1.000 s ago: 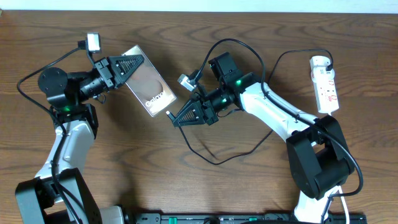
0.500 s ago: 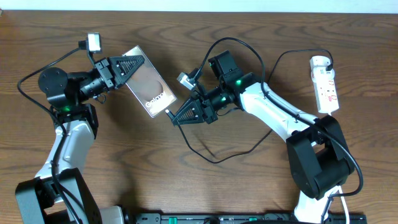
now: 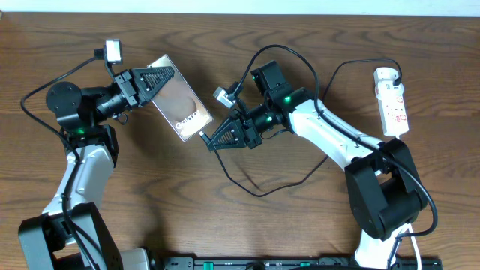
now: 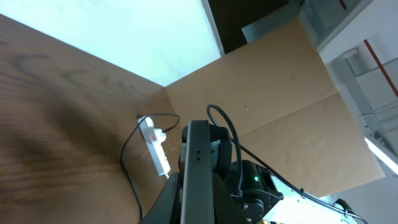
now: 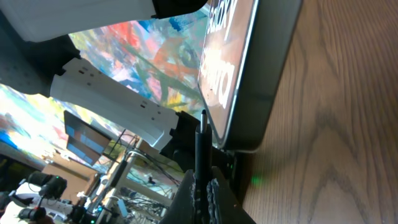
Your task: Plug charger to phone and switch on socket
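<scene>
My left gripper (image 3: 163,77) is shut on the phone (image 3: 180,109), a brown-grey slab with white "Galaxy" lettering, held tilted above the table; it shows edge-on in the left wrist view (image 4: 198,174). My right gripper (image 3: 214,141) is shut on the charger connector (image 3: 204,137), its tip just short of the phone's lower edge. In the right wrist view the connector (image 5: 202,140) points up at the phone's end (image 5: 249,93). The black cable (image 3: 262,191) loops across the table. The white socket strip (image 3: 393,101) lies at the far right and shows in the left wrist view (image 4: 155,149).
A black plug (image 3: 394,75) sits in the strip's top end, its cable running left. A white cord trails down from the strip behind the right arm's base (image 3: 382,195). A black rail (image 3: 300,262) runs along the front edge.
My right gripper has kept the connector in place, just short of the phone's lower edge. The left arm and phone have not moved.
</scene>
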Robot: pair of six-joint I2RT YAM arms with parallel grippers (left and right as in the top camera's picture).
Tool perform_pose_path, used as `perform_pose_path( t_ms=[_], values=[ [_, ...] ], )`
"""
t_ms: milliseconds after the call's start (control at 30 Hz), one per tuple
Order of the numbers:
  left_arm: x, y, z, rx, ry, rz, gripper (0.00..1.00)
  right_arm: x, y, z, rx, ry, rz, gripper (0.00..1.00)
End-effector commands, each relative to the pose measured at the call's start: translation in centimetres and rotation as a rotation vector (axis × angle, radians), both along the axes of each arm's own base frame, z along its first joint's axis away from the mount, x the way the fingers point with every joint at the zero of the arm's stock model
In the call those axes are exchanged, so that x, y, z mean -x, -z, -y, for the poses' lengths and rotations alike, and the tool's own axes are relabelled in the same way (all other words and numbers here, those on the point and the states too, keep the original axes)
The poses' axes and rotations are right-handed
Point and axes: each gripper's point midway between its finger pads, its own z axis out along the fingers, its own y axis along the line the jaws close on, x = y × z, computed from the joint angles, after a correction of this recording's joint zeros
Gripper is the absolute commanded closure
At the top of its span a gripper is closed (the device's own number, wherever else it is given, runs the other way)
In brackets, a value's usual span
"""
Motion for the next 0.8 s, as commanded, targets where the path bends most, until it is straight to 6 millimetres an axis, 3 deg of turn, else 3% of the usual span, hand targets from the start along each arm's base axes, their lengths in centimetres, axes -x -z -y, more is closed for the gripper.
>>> perform_pose_path(
  t_ms=[0, 767],
  values=[
    [0.25, -0.80, 0.18, -0.009, -0.003, 0.046, 0.93, 0.00, 0.36, -0.12, -0.022, -0.017, -0.009, 0.99],
    [0.36, -0.85, 0.24, -0.010, 0.004, 0.049, 0.93, -0.13, 0.27, -0.20, -0.036, -0.017, 0.012, 0.99]
  ],
)
